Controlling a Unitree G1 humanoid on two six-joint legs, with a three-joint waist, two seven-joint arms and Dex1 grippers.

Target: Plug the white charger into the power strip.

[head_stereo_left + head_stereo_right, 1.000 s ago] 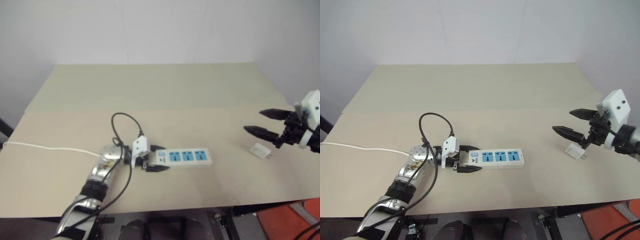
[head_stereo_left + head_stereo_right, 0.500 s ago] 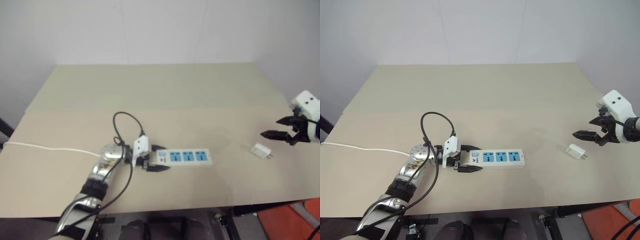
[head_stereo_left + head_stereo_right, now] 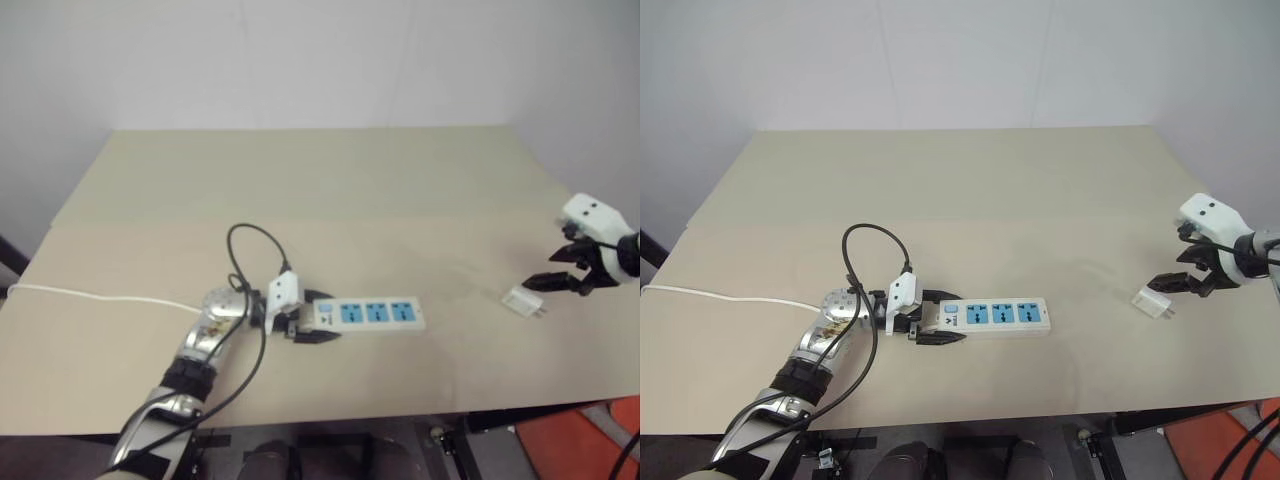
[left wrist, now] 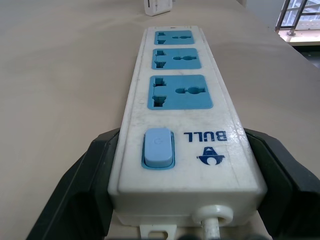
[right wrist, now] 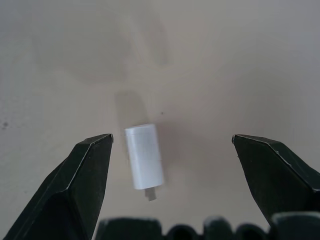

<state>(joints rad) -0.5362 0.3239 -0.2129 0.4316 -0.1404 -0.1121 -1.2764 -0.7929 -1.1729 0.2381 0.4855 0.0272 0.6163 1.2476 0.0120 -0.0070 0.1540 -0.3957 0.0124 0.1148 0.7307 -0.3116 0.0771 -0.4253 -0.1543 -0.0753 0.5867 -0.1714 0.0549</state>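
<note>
Two things matter on the tabletop (image 3: pixel 970 180): a charger (image 3: pixel 1153 302) and a strip (image 3: pixel 992 316). The charger is a small white block with rounded edges and short metal prongs at one end; it lies flat near the right edge, well apart from the strip. The strip is a long white bar with three blue sockets in a row, a pale blue switch at its left end beside a printed logo, and a thin white cord (image 3: pixel 100 296) running off to the left edge. It lies left to right near the middle of the near half of the tabletop.

The left gripper (image 3: pixel 932 318) is clamped on the strip's switch end, one black finger along each long side, as the left wrist view shows. The right gripper (image 5: pixel 195 175) hangs just above the charger with its fingers (image 5: pixel 82 175) spread wide apart; in the right wrist view the charger sits between them, nearer one finger, touching neither.

Compared with a second ago, the right gripper has tipped from nearly level to pointing steeply down and has sunk toward the charger. The left gripper, strip and charger lie as before.
</note>
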